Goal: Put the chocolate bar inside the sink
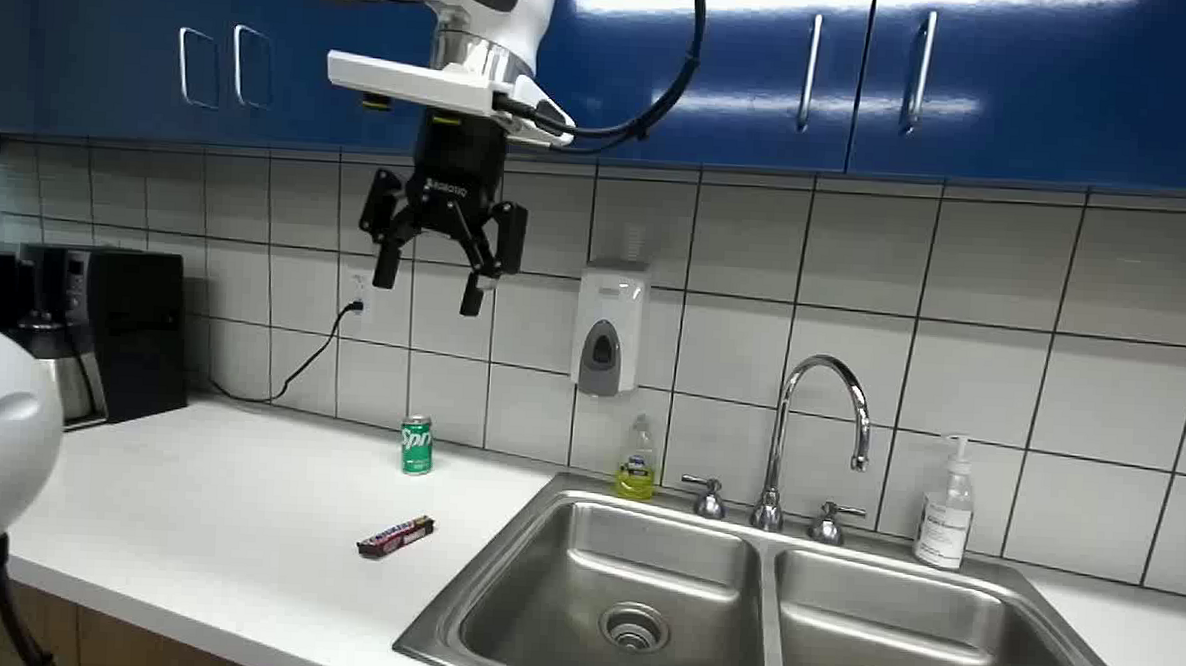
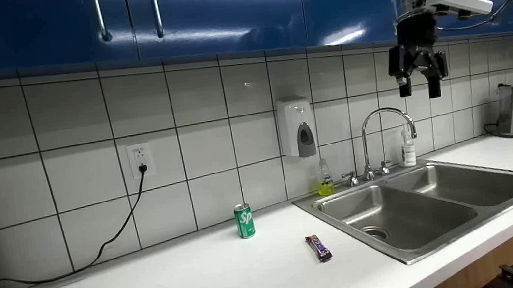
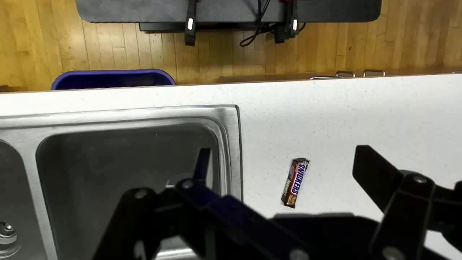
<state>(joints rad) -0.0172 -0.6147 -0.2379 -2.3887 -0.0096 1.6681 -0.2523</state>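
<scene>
Gripper (image 1: 430, 284) points downward, spread wide, high above the counter (image 1: 235, 498), well apart from the chocolate bar (image 1: 396, 538).

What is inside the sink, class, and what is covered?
Two round drains show inside the sink in an exterior view. In the wrist view, the claw covers part of the basin beside the chocolate bar; what lies behind it there cannot be seen.

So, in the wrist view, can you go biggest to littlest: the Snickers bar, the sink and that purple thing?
Biggest first:
1. Sink, though the picture cuts part off
2. Purple thing, partly hidden by the countertop
3. Snickers bar
</scene>
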